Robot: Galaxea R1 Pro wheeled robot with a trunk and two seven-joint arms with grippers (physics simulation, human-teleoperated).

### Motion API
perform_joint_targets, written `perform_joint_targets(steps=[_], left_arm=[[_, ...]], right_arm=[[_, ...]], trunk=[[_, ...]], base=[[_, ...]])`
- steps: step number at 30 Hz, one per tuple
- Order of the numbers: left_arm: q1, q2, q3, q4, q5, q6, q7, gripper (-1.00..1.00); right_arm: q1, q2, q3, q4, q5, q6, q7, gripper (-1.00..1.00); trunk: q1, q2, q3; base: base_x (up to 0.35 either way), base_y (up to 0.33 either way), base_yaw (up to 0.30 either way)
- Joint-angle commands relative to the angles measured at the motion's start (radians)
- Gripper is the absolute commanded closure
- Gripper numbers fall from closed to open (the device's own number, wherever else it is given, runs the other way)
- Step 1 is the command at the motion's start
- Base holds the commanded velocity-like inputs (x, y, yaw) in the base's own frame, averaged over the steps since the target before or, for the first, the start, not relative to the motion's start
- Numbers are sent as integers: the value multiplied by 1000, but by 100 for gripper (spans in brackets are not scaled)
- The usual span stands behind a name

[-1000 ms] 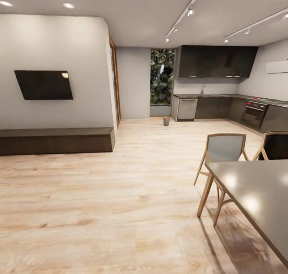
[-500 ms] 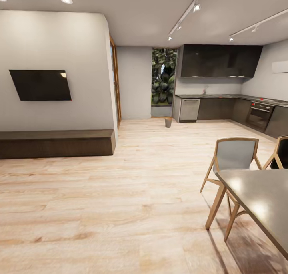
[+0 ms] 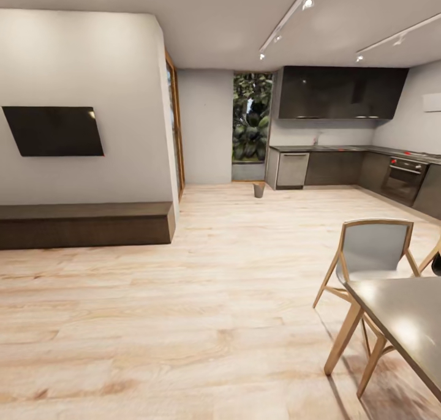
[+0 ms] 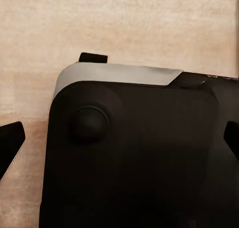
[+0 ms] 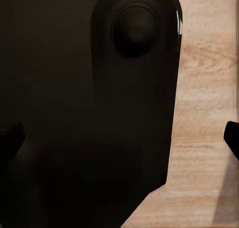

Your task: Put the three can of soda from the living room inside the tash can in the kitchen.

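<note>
Grey tash can point(image 3: 259, 190) is standing on the pale wood floor point(image 3: 184, 297) far ahead, just before the kitchen point(image 3: 343, 157) cabinets. Both claws are showing fingertips spread wide apart, holding nothing.

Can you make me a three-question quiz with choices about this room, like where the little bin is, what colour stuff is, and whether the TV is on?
1. Where does the small bin stand?
A. On the floor by the kitchen cabinets
B. On the dining table
C. Under the TV

2. What colour are the upper kitchen cabinets?
A. White
B. Dark, nearly black
C. Bright red

3. What state is the wall TV in?
A. Showing a cartoon
B. Lying on the floor
C. Dark, no picture

Answers: 1 A, it sits on the wood floor near the cabinets' end. 2 B, they look nearly black. 3 C, its screen is blank.
</note>
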Motion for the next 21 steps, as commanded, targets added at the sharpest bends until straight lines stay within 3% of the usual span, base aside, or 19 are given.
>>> perform_joint_targets(steps=[1,21], left_arm=[[0,0,0,-1,1,0,0,-100],[0,3,-1,-4,2,0,2,-100]], right_arm=[[0,0,0,0,0,0,0,-100],[0,0,3,0,3,0,1,-100]], trunk=[[0,0,0],[0,0,0]], base=[[336,0,0],[336,0,0]])
